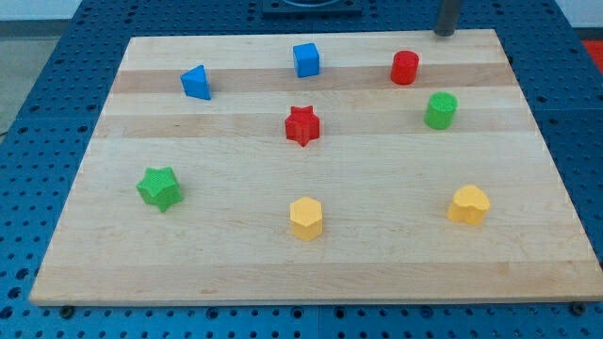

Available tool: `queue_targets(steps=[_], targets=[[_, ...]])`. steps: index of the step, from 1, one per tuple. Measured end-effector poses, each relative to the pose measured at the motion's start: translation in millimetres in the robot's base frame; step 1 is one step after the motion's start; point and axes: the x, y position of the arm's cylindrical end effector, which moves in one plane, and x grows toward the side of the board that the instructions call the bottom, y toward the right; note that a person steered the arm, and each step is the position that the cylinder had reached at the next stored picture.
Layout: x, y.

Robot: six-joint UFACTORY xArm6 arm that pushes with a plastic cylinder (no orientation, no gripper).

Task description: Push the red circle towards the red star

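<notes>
Seeing my tip [445, 33] at counter [528, 235] top edge, up-right of red circle [404, 68]; red star [302, 125] well apart. No readable writing.

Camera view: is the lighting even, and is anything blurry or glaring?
Camera view: soft, even light; blocks like the red circle and red star cast only faint shadows; no strong glare on the wooden board; my tip, at the view's top, looks slightly blurred.
</notes>
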Motion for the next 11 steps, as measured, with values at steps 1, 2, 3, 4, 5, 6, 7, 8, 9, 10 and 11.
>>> queue_targets(steps=[1, 2, 3, 4, 5, 6, 7, 8, 9, 10, 11], targets=[[5.8, 0.0], [20.6, 0.0], [58.2, 0.0], [68.6, -43.1], [80.2, -72.7], [86.7, -67.9], [95.1, -68.3], [104.4, -78.9], [105.7, -95.5], [105.7, -95.5], [105.7, -93.7]])
